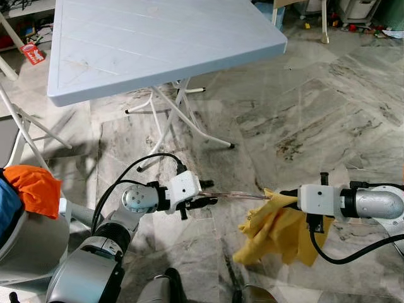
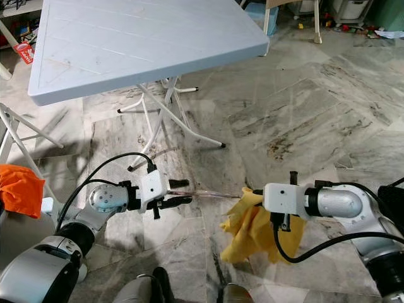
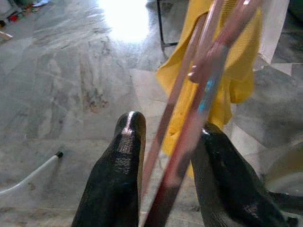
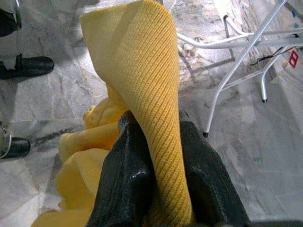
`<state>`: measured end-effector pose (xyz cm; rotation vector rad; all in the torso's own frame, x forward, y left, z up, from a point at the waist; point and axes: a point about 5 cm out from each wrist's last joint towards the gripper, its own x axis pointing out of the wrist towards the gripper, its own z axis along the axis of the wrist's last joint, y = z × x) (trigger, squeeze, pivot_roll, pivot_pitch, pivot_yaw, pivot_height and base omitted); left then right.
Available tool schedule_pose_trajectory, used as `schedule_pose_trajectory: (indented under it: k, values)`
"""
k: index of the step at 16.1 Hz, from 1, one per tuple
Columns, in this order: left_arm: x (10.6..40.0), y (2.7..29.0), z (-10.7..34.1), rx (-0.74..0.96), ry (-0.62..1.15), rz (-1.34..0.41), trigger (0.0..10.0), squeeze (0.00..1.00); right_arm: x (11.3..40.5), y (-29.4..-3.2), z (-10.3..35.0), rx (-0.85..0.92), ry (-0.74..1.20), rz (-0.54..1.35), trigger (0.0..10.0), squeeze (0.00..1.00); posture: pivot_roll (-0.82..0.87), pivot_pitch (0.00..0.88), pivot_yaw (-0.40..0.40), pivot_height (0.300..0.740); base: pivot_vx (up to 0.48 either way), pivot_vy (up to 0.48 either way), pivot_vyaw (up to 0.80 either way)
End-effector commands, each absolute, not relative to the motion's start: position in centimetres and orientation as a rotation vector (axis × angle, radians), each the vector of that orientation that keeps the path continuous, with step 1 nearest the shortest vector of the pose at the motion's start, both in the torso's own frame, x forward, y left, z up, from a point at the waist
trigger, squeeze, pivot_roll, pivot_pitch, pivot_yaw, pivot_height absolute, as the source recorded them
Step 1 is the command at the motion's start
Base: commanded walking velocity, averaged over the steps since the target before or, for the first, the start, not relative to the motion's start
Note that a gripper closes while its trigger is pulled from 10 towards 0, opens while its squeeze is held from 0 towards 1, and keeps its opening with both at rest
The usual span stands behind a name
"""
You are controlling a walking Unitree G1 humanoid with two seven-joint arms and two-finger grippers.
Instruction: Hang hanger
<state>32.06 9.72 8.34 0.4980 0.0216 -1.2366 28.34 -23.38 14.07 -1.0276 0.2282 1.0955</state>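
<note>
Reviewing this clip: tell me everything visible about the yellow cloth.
The yellow cloth is a soft ribbed knit, bunched and drooping in folds above the marble floor. The right gripper pinches an upper fold between its black fingers. One end of a thin, clear pinkish hanger, between the left gripper's open fingers, reaches the cloth's top edge. Nothing else touches it.

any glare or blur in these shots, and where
Left wrist view: blown-out glare on the floor, and the hanger between the left gripper fingers looks soft. Right wrist view: yellow cloth sharp. Eye views: even light, table shadow beneath.
</note>
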Motion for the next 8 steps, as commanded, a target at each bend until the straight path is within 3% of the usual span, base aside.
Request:
schedule_pose_trajectory:
  k: [1, 8]
  values:
    - [31.55, 10.03, 7.42, 0.496, 0.069, -1.251, 0.0, 0.0, 28.46, -23.05, 15.26, -1.034, 0.178, 1.094, 10.0, 0.0, -0.23, 0.179, 0.062, 0.74, 0.0, 0.0, 0.0]
    - [31.53, 10.03, 7.29, 0.499, 0.077, -1.246, 0.0, 0.0, 28.17, -22.65, 15.3, -1.024, 0.179, 1.119, 10.0, 0.0, -0.23, 0.177, 0.06, 0.74, 0.0, 0.0, 0.0]
